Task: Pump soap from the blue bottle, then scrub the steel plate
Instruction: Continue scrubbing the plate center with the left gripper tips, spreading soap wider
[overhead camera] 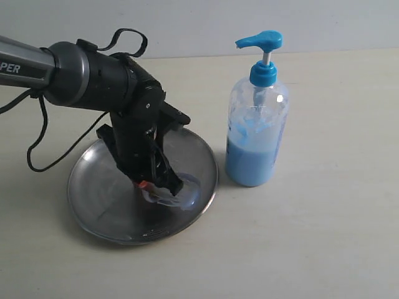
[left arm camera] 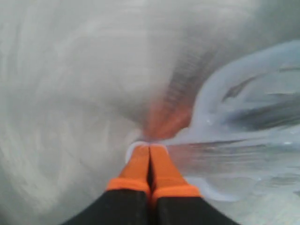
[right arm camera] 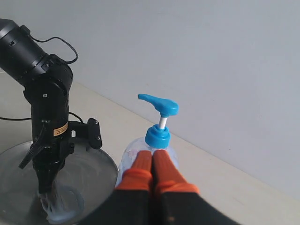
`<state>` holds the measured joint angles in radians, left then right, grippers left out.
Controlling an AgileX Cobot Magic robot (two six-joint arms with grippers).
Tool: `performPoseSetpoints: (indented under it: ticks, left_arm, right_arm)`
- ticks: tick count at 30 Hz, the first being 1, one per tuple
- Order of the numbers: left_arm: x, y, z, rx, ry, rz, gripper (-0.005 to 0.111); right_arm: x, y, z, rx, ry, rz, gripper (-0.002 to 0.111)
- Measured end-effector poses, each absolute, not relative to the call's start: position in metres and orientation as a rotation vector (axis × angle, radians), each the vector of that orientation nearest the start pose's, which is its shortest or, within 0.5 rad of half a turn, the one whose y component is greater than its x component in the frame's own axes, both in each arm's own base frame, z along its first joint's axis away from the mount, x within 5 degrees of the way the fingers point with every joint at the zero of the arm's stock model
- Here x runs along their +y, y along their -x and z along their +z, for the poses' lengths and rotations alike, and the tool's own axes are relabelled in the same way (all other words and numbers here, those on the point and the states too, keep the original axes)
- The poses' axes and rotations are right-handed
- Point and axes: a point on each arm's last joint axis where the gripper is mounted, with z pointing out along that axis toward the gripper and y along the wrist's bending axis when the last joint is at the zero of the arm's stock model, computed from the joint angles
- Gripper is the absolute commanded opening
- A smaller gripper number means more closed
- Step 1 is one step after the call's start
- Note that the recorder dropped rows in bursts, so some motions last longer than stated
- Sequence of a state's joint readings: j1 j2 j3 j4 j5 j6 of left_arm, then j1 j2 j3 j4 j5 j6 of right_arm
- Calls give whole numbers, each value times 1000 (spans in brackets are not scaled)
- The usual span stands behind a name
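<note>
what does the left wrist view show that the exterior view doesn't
Only the left wrist view: the orange tips of the left gripper seen close up, shut together with nothing between them.
Only the exterior view: the blue bottle standing upright beside the plate, the table, and the left arm with its cable.
Both: the steel plate, the pale blue soap smeared on it, and the gripper down in that smear.
</note>
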<state>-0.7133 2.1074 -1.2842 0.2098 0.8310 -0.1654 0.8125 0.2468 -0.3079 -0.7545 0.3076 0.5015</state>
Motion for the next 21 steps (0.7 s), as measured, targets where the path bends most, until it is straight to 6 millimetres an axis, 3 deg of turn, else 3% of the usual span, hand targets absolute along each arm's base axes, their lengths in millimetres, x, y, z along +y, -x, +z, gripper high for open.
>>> performPoseSetpoints:
  ticks: [6, 13, 21]
  left_arm:
    - [-239, -300, 104, 2864, -986, 193, 0]
    - [-252, -295, 103, 2897, -927, -63, 0]
    - [-267, -293, 106, 2919, -727, -350, 0]
  right_arm:
    - [37, -61, 281, 1509, 681, 272, 0]
    - [37, -61, 281, 1509, 681, 272, 0]
    - [37, -61, 281, 1509, 681, 272, 0]
